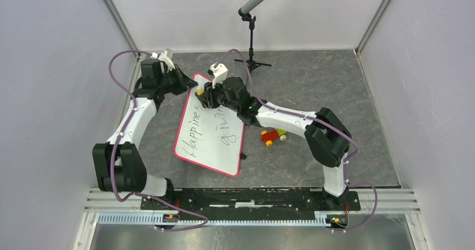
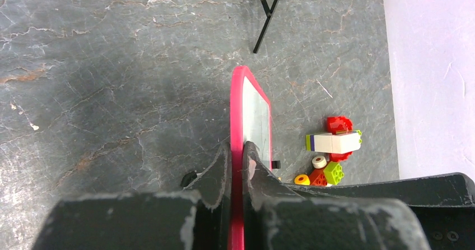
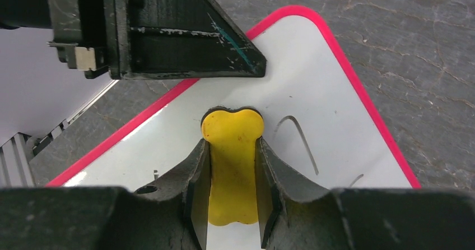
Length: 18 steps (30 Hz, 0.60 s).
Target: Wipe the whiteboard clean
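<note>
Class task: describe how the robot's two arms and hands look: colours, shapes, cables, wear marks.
Both the left arm and right arm have white links between black joints, with a purple cable looped along each. A white camera mount sits at each wrist. The left hand and right hand are black, with two curved fingers scuffed pale at the edges.

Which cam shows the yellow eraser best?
Right wrist: the yellow eraser fills the centre, clamped in the right gripper, over the whiteboard. Top external shows only a yellow speck of it at the gripper. Left wrist misses it, showing just the whiteboard's edge.
</note>
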{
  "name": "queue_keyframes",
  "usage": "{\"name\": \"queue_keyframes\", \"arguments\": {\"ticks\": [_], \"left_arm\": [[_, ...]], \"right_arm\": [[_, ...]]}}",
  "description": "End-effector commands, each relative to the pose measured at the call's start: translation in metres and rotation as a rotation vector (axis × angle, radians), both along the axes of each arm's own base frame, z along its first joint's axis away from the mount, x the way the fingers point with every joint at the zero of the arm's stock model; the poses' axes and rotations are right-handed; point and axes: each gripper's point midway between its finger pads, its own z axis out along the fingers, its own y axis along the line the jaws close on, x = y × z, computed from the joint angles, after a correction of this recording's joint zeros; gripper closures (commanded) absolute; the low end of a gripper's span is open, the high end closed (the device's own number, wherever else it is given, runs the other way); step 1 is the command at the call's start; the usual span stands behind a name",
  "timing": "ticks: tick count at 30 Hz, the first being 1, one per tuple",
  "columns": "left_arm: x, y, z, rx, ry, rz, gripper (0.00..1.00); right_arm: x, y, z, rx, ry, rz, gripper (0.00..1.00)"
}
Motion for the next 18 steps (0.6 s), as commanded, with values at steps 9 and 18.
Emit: {"name": "queue_keyframes", "arguments": {"ticks": [9,18], "left_arm": [[-0.002,0.003,0.010,0.090,-0.101,-0.049,0.98],[-0.002,0.003,0.012,0.090,-0.107,-0.052,0.98]], "right_arm": [[0.044,-0.034,-0.041,0.003,0.077,-0.084,0.79],[0.037,-0.028,-0.052,-0.015,0.103,-0.056,0.80]]}}
